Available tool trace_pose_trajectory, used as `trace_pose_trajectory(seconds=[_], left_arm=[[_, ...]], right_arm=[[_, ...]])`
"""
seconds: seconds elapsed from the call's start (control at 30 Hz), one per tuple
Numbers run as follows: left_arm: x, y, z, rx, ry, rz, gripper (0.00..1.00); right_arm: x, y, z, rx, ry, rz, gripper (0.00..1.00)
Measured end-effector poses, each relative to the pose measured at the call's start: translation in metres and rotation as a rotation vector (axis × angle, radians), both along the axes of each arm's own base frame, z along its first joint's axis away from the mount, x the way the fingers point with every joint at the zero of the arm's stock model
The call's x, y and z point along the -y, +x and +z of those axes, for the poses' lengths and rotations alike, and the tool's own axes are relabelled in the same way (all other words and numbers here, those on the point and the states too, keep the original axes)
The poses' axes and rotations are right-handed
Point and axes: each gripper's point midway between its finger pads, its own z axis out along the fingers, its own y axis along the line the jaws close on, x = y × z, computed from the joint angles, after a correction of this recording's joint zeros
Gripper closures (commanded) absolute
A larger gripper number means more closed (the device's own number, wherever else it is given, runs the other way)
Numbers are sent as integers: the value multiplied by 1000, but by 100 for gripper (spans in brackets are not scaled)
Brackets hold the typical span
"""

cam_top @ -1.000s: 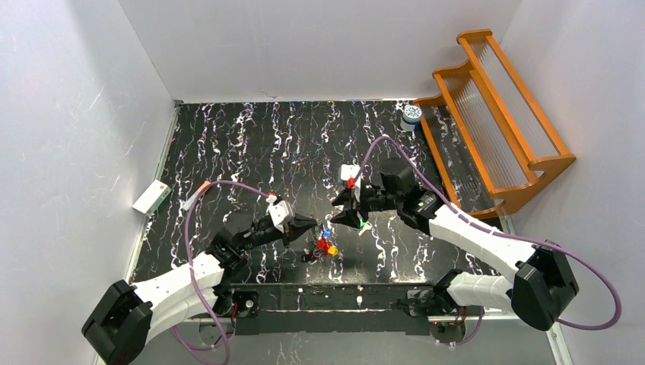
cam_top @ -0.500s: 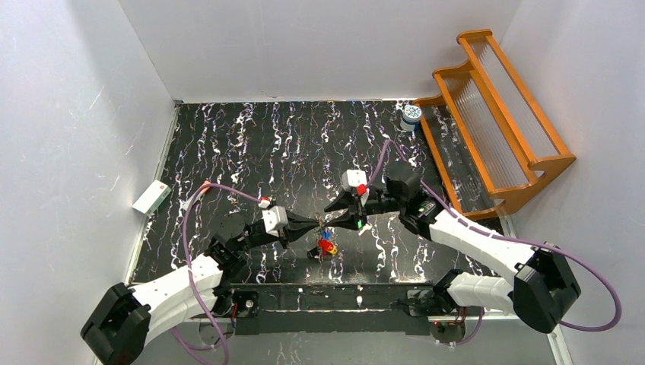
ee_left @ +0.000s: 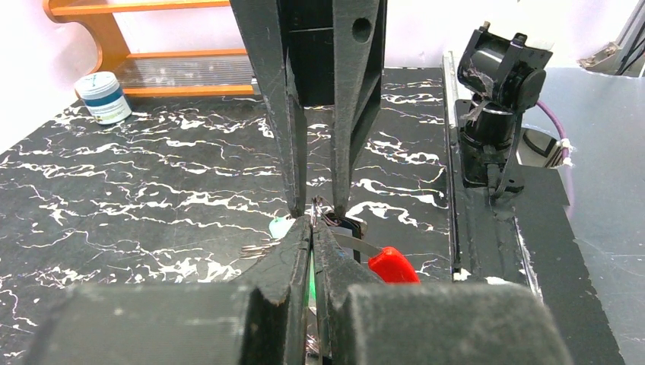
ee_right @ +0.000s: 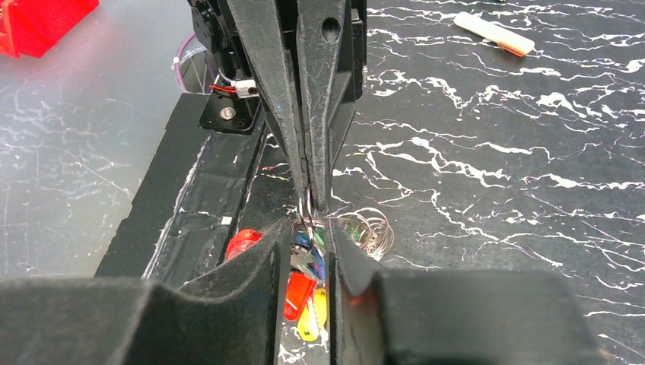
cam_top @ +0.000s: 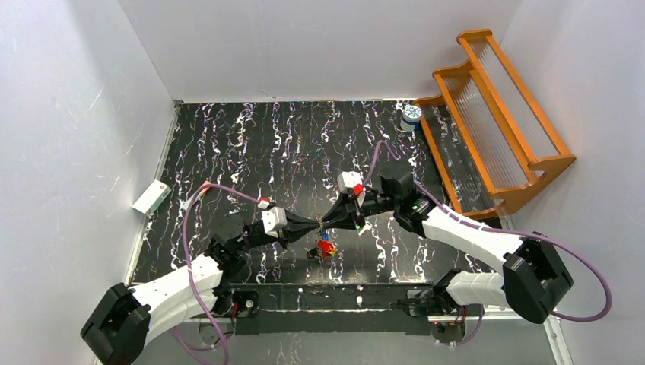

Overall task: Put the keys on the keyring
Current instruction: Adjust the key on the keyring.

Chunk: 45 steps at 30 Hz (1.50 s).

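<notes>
— Black marble-look tabletop (cam_top: 251, 144), glossy, veined white. What's nearest?
— Two matte black grippers meeting tip to tip close to the near edge. The left gripper (ee_left: 312, 228) is pressed together, pinching the keyring (ee_right: 365, 228), a thin coiled wire loop that spreads toward the far side.
— And the right gripper (ee_right: 308, 228)?
— Fingers narrowly parted, straddling that pinch. Contact I cannot tell.
— The keys (ee_right: 303, 293)?
— Red, yellow and blue plastic heads dangle beneath. The left wrist view shows the red key's blade slanting in to the pinch, head outward. The right wrist view adds the yellow head, unseen from the left wrist.
— Farther back?
— A round white-and-blue jar (ee_left: 105, 97) beside a slatted orange wooden rack (cam_top: 494, 114).
</notes>
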Motion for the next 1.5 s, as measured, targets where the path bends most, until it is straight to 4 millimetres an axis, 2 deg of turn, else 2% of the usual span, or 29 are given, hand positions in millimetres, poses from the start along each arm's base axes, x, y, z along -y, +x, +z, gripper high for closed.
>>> trace_pose_trajectory(seconds=[0.4,0.47,0.53,0.63,0.87,1.03,1.33,1.5], left_arm=[[1,-4,0,-30,-8,-17,100],[1,-4,0,-35,-8,-18,100],[1,-4,0,-37,-9,-18,85],[1,-3,1,-32,-12,-10,73],[-3,7,7,-26,-32,52,58],[-7,11,9,-24,-34,92,56],[-11,18,-13,-44,91,124,56],[-10,18,-19,-53,148,112,56]], right_arm=[[-2,-1,0,-22,8,13,99],[-2,0,0,-24,8,12,99],[-2,0,0,-23,9,11,99],[-2,0,-2,-25,-2,6,99],[5,3,-23,-39,-88,-31,99],[10,8,-30,-31,-154,-62,99],[15,26,-25,-3,-275,-127,99],[18,30,-37,-27,-366,-139,99]])
